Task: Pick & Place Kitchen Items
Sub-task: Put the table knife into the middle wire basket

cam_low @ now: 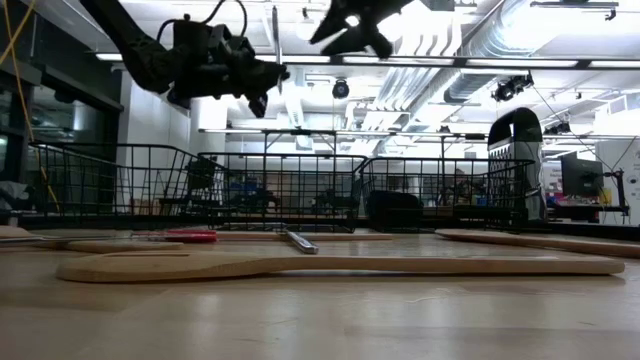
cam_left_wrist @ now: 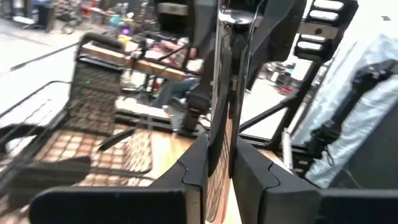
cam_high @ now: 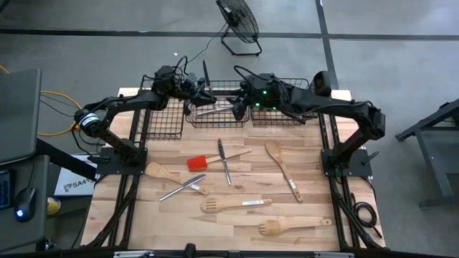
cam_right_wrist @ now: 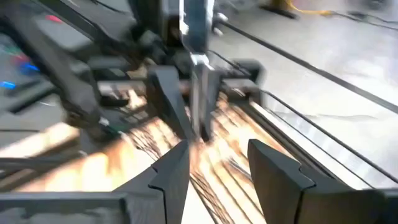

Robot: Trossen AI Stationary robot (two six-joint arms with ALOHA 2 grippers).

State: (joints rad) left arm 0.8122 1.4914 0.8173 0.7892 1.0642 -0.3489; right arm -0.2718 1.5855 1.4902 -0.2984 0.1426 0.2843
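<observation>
Over wire basket [cam_high: 217, 107]: slim metal utensil [cam_low: 275, 35].

We are seeing a grey concrete floor [cam_high: 401, 79], 1 black floor fan [cam_high: 238, 21], and ceiling ducts [cam_low: 450, 50] glowing under strip lights [cam_low: 560, 64].

Both arms crowd middle basket [cam_high: 215, 118] (seemingly); front free.

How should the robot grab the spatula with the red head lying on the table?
Probably by its pale wooden handle, coming straight down from above. The red-headed wooden-handled spatula lies flat on the wooden table, its handle stretching out towards the right. The handle is narrow enough for two fingers to close across it, while the red head is wide and flat. A silver metal knife lies across the handle, so grip clear of that.
</observation>
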